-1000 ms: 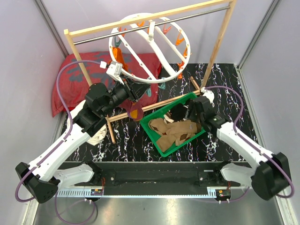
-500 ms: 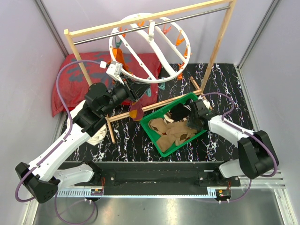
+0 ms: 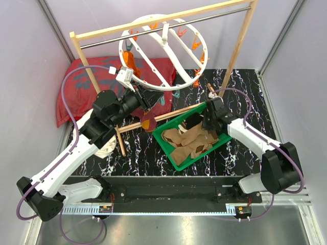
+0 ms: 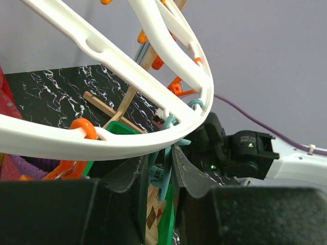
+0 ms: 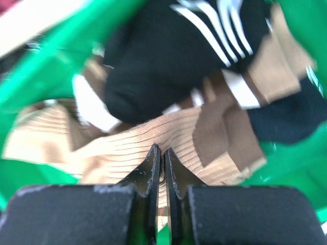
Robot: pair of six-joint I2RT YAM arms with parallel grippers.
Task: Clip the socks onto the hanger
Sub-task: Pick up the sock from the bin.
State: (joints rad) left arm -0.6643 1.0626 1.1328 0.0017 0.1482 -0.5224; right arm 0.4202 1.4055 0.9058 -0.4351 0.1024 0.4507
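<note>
The hanger (image 3: 162,52), a white ring with orange and teal clips, hangs from the rack bar. My left gripper (image 3: 149,106) is shut on a teal clip (image 4: 164,176) under the ring's rim (image 4: 127,138). A brown argyle sock (image 3: 148,123) lies in the green basket beyond that clip, its pattern visible in the left wrist view (image 4: 153,217). My right gripper (image 3: 205,127) is down in the green basket (image 3: 164,150), shut on a tan ribbed sock (image 5: 153,138). A black sock with white stripes (image 5: 153,56) lies just beyond it, among more brown and tan socks (image 3: 191,143).
The wooden-post rack with its metal bar (image 3: 168,23) spans the back, its foot rails crossing the table beside the basket. A red patterned cushion (image 3: 82,84) lies at the back left. A white cloth (image 3: 107,149) shows under my left arm.
My right gripper dropped onto the sock pile and closed on the tan sock. The left arm and the clip it holds have not moved.
</note>
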